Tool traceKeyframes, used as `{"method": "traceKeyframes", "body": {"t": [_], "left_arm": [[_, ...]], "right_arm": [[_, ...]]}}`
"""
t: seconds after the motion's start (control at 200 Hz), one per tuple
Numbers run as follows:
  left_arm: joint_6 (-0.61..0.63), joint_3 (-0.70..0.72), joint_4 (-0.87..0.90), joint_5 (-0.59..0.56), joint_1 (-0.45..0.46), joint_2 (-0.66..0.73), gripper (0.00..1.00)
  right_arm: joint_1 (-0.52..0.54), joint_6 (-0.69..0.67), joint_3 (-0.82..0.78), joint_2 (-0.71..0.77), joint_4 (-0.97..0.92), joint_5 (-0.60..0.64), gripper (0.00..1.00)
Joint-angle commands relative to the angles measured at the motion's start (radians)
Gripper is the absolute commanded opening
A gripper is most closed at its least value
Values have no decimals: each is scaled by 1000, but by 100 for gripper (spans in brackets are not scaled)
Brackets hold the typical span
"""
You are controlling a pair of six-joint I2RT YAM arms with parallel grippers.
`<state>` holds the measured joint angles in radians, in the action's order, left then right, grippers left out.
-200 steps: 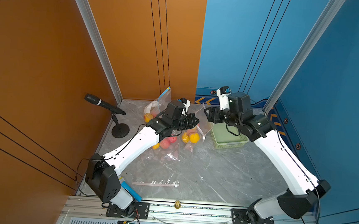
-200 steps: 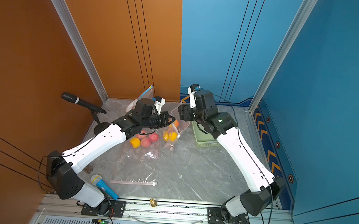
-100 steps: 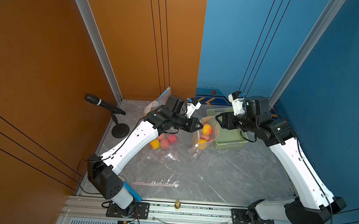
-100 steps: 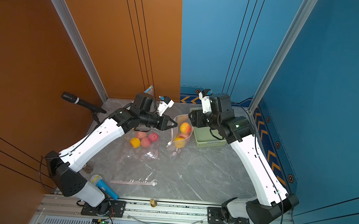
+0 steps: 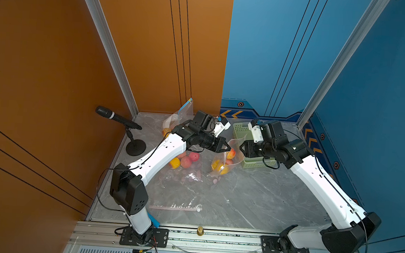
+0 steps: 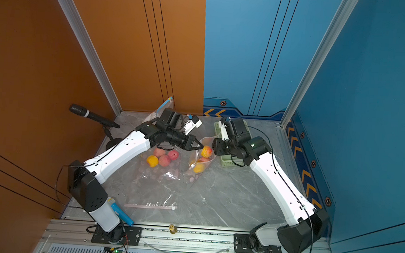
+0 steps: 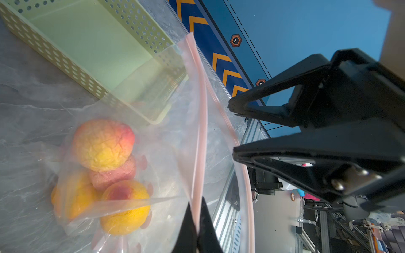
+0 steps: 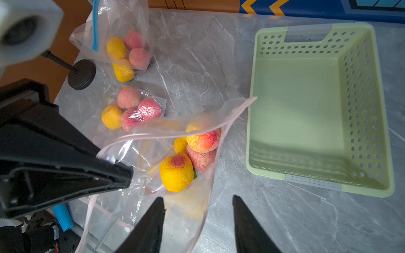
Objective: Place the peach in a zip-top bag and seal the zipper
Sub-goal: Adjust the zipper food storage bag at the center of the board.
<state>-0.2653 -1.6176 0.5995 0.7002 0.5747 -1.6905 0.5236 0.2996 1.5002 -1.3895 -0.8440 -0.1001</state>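
A clear zip-top bag (image 5: 220,166) (image 6: 197,164) with a pink zipper (image 7: 200,122) stands open in the middle of the table. My left gripper (image 5: 228,149) (image 7: 196,202) is shut on its zipper rim and holds that side up. The peach (image 5: 230,154) (image 6: 206,151) (image 7: 102,144) (image 8: 203,139), orange with a red blush, rests inside on top of other fruit. My right gripper (image 5: 241,149) (image 8: 198,197) is open with nothing between its fingers, just outside the bag's mouth.
A pale green perforated basket (image 5: 255,163) (image 8: 249,131) stands behind the right gripper. Two other bags of fruit lie to the left (image 5: 184,160) (image 5: 180,115). The zipper end of one lies near the front edge. A microphone on a stand (image 5: 116,117) is at the left.
The left gripper moved the bag's rim slightly down and to the right. The right gripper came down empty to the bag's mouth, and its jaws have narrowed. The peach settled lower.
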Motion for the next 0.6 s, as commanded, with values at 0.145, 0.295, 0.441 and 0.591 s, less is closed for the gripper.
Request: {"method": "traceKeyframes", "body": {"t": [0.145, 0.295, 0.441, 0.591], "left_arm": [[47, 16, 11, -134, -1, 77, 35], [75, 112, -9, -385, 30, 203, 66], [103, 360, -139, -719, 86, 435, 67], [110, 572, -242, -774, 155, 664, 98]], "right_arm": [[1, 49, -16, -32, 71, 10, 7], [1, 85, -24, -22, 96, 8, 3], [1, 116, -26, -10, 106, 19, 3], [4, 135, -20, -12, 110, 24, 3]]}}
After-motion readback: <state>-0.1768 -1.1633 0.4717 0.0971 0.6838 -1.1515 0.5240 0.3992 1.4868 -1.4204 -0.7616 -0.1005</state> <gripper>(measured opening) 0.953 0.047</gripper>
